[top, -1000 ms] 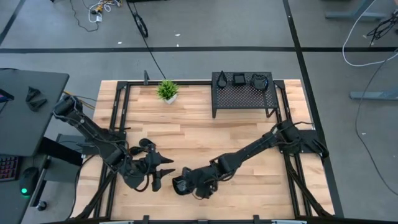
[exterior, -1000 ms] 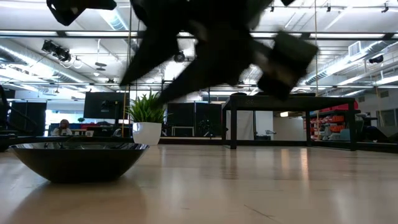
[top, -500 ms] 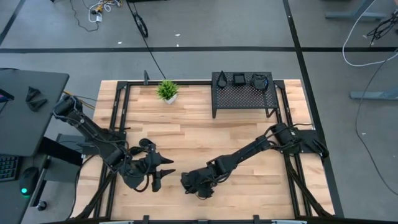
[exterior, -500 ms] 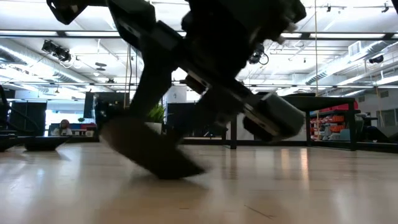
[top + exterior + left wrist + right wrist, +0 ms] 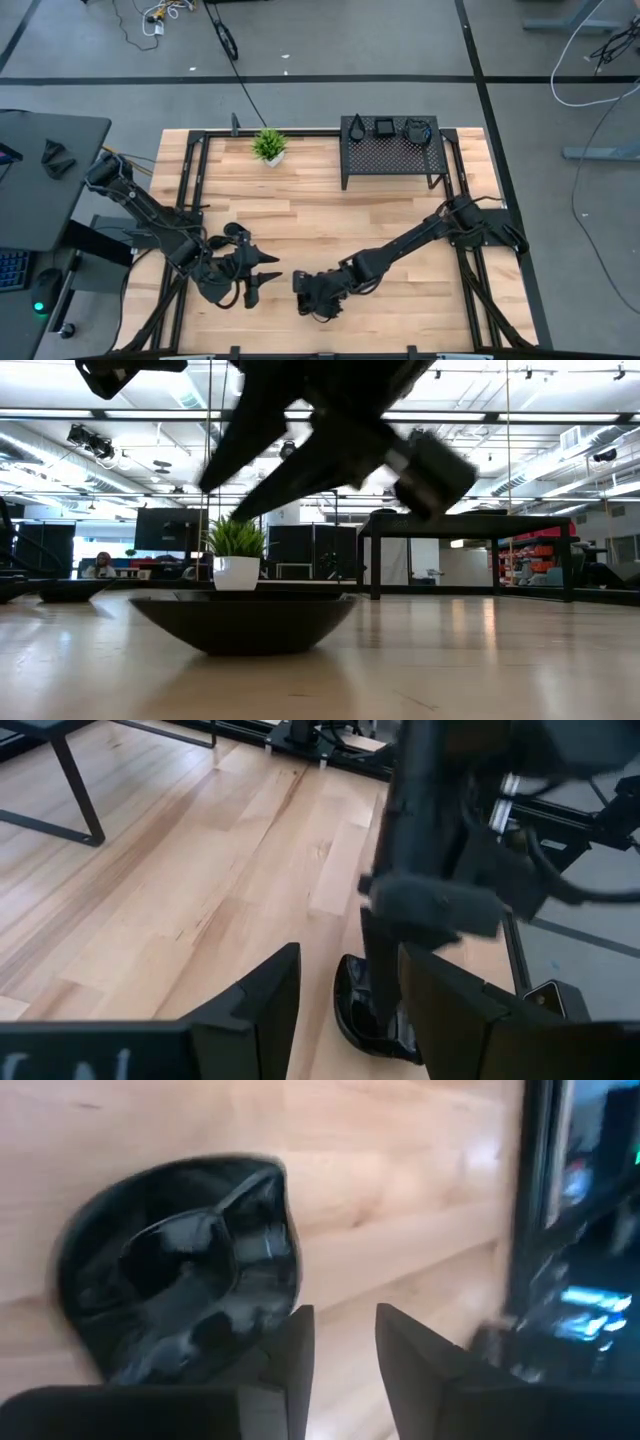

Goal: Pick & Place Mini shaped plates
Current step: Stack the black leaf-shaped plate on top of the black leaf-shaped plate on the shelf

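Observation:
A glossy black mini plate [image 5: 245, 625] sits flat on its base on the wooden table, near the front edge. My right gripper [image 5: 345, 1315] hangs just above and beside this plate [image 5: 170, 1300]. Its fingers stand a little apart, with only bare wood between them. In the low view the fingers are above the rim. My left gripper [image 5: 268, 272] waits open to the plate's left, facing that plate [image 5: 350, 1010]. A second plate [image 5: 65, 590] rests farther off at the left. Three more plates [image 5: 384, 127] lie on the black rack [image 5: 390, 160].
The perforated rack stands at the table's far right of centre, and a small potted plant [image 5: 268, 145] is at the far edge to its left. Bare wood [image 5: 330, 215] lies between the rack and the two grippers. Black frame rails [image 5: 190, 190] run along the table's sides.
My right gripper dipped to the plate and tipped it up on one edge. It slid the plate toward the table's right, then rose off it with its wrist rolling. The plate now lies flat again, to the right of where it was.

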{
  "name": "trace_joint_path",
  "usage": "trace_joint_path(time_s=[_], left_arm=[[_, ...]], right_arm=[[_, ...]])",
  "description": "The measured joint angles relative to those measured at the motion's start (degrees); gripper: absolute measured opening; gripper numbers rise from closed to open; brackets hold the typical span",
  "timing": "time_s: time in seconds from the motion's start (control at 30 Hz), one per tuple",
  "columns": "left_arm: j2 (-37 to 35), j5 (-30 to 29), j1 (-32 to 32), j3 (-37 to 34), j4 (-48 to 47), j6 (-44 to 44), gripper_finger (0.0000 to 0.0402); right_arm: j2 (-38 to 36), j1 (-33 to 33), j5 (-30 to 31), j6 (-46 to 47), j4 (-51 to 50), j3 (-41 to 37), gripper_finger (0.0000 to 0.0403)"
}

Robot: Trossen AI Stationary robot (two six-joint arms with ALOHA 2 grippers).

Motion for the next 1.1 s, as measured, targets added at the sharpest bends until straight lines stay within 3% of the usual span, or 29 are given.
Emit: trace_joint_path(time_s=[0.13, 0.37, 0.53, 0.73, 1.1], left_arm=[[0.0, -0.01, 0.0, 0.0, -0.16, -0.02, 0.0177], [-0.04, -0.02, 0.0, 0.0, -0.18, -0.04, 0.0177], [-0.04, -0.02, 0.0, 0.0, -0.16, -0.04, 0.0177], [-0.07, -0.03, 0.0, 0.0, -0.12, -0.06, 0.0177], [-0.07, -0.04, 0.0, 0.0, -0.12, -0.08, 0.0177]], right_arm=[[-3.19, -0.02, -1.22, 8.43, -6.81, 0.0, 0.0123], [-3.68, 2.1, -13.78, 23.83, -16.57, 0.0, 0.0166], [-1.72, 4.77, -11.52, 28.08, -14.78, -0.59, 0.0168], [-1.07, 5.17, -4.53, 36.4, -9.21, -3.63, 0.0142], [-1.07, 5.11, -4.5, 38.24, 4.95, -12.15, 0.0104]])
